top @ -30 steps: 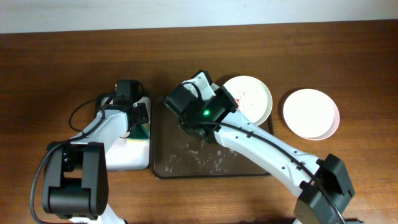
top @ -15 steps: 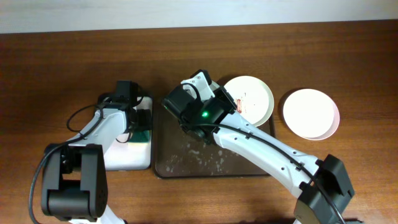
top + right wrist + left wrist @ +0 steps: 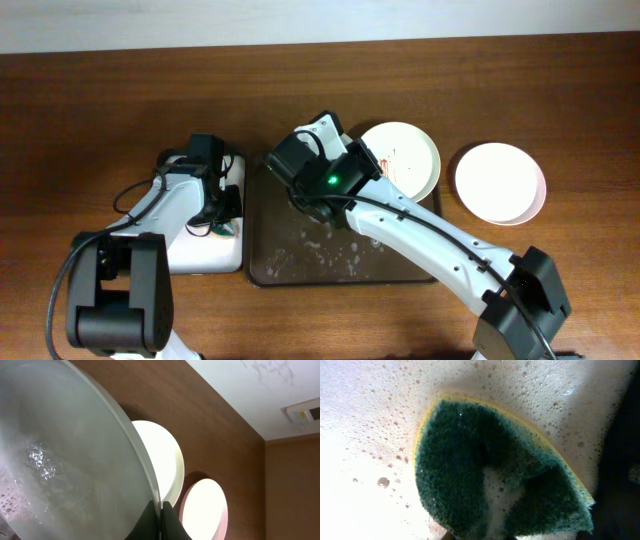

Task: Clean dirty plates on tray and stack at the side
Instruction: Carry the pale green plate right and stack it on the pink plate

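Observation:
My right gripper is shut on the rim of a wet, pale green plate and holds it tilted over the dark brown tray. In the overhead view the right arm hides this plate. A second plate with red smears leans on the tray's far right corner. A white plate lies on the table to the right. My left gripper is shut on a green sponge, which is bent and foamy, down in the small white-lined tray.
Foam and water patches lie on the dark tray's floor. The white-lined tray's floor is covered in suds. The left arm's cable loops over the table to the left of the small tray.
My left gripper has moved with the sponge toward the front of the white-lined tray. The right arm and its plate have barely shifted.

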### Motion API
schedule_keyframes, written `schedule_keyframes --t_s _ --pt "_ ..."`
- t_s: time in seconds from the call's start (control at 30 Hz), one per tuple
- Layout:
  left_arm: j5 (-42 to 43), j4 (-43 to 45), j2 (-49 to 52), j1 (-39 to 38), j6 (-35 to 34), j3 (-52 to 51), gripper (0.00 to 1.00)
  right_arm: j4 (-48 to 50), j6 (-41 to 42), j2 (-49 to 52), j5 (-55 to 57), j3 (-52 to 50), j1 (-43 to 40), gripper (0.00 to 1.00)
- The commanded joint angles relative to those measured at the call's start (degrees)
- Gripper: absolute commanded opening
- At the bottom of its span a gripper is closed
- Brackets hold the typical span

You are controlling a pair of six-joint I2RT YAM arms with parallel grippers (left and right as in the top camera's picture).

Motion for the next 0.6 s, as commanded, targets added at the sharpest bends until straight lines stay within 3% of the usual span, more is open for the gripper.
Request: schedule_keyframes --t_s 0.0,0.03,0.07,0.33,0.47,0.5,0.57 --pt "0.9 -0.4 1.1 -0.2 -0.1 -1.2 0.40 0.1 1.5 -1.6 5.2 2.3 -1.0 0.04" --pt "0.9 -0.4 1.1 -0.2 -0.1 -1.2 0.70 0.1 1.4 -2.4 6.8 2.7 -1.0 0.04" --pt "0.9 -0.2 1.1 -0.2 -0.1 -1.2 0.76 0.1 1.4 -3.5 7.0 3.1 -1.0 0.04" --pt "0.8 0.0 1.1 -0.2 -0.1 -1.2 0.82 -0.7 1.7 -11.3 16.4 3.1 -1.3 0.04" --pt "0.9 0.0 1.1 -0.2 -0.1 -1.2 0.82 -3.3 9.9 -11.7 -1.6 3.1 -8.3 0.04" --pt "0.9 0.0 1.1 -0.2 -0.1 -1.2 0.87 -4.2 12.1 -11.7 -7.6 3.1 -12.1 0.04" --pt "0.9 0.0 1.1 -0.2 -0.1 -1.2 0.87 -4.5 12.8 -11.7 -20.0 3.1 -20.9 0.04"
